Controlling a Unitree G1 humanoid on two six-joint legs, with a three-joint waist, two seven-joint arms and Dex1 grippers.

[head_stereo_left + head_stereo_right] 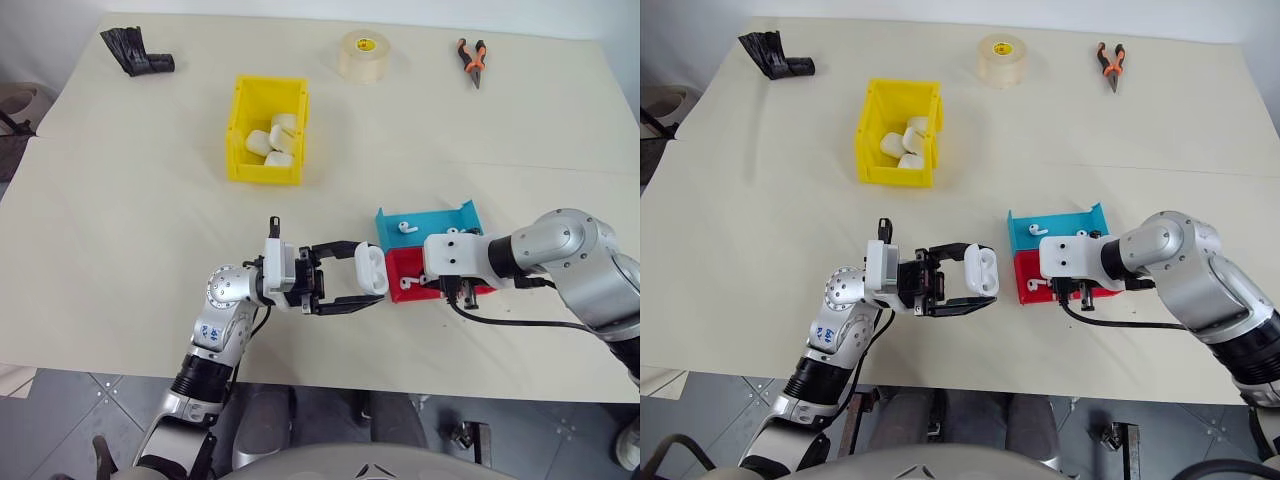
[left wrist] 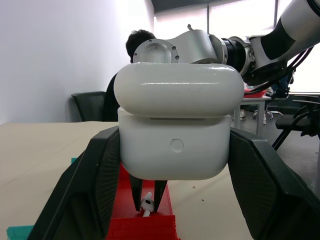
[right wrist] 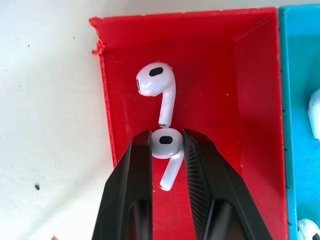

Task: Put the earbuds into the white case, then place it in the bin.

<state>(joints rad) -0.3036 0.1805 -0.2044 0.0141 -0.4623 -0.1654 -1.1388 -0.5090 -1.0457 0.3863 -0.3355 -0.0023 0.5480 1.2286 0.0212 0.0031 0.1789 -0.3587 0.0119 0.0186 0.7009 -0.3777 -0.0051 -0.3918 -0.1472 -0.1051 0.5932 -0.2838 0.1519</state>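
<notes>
From the head camera, the red tray (image 1: 420,290) sits near the table's front edge, and it serves as the landmark here. The blue tray (image 1: 440,222) touches its far side and carries a loose earbud (image 1: 406,226). Just left of the red tray, the left gripper (image 1: 360,275) holds the white case (image 1: 370,269) clear of the tabletop, its black fingers pressed against the case's two sides. The right gripper (image 1: 1073,290) reaches down into the red tray from the right. Well beyond the red tray and to its left stands the yellow bin (image 1: 266,130), with several white cases lying inside. A tape roll (image 1: 363,56), a pair of pliers (image 1: 472,60) and a black object (image 1: 136,53) lie along the table's far edge.

In the left wrist view, the case fills the gap between the two fingers (image 2: 95,185), lid hinged partly up. The red tray lies past it, below, and the right gripper's tips straddle an earbud there.

In the right wrist view, two earbuds lie on the red tray's floor. The right gripper's fingers (image 3: 132,195) are narrowed about the head of the nearer earbud (image 3: 166,150), touching it on both sides. The second earbud (image 3: 157,87) lies just beyond the first, apart from the fingers.
</notes>
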